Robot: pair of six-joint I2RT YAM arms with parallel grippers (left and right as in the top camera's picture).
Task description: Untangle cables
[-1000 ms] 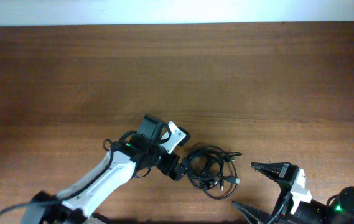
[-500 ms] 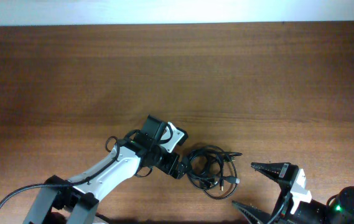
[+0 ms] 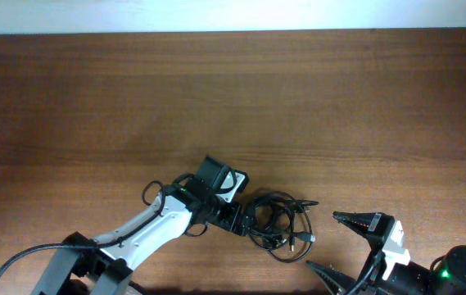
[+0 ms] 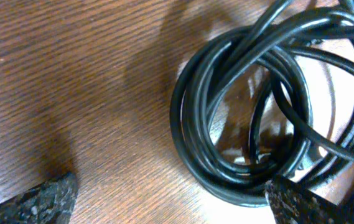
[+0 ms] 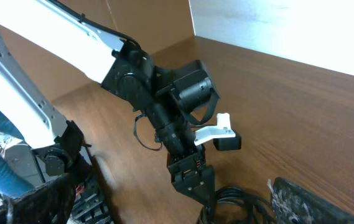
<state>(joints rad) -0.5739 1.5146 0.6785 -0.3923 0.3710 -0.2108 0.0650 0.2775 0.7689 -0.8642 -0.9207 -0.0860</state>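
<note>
Since a second ago my left claw has crept closer to the cables, its wrist swinging round toward them. The bundle and my right claw have not shifted.

Overhead: the cables lie knotted in one heap on the table. The left claw sits at the heap's left edge, touching or just short of it; this view cannot settle which. The right claw waits to the right of the heap, apart from it, both fingers spread wide and holding nothing. I judge it is parked there to take a plug end once the left side has a loop.

Left wrist: the jaws stand fully apart with only the finger tips in frame, one of them at the near edge of the heap. Nothing is gripped. Several turns of cord form a tight ring with another strand crossing over it, detail the overhead cannot resolve. The wide opening suits a descent over that ring.

Right wrist: this shows the left arm reaching steeply down onto the far side of the heap, a height relation the overhead flattens. Only the top of the heap shows at the lower edge, between my own open fingers.
</note>
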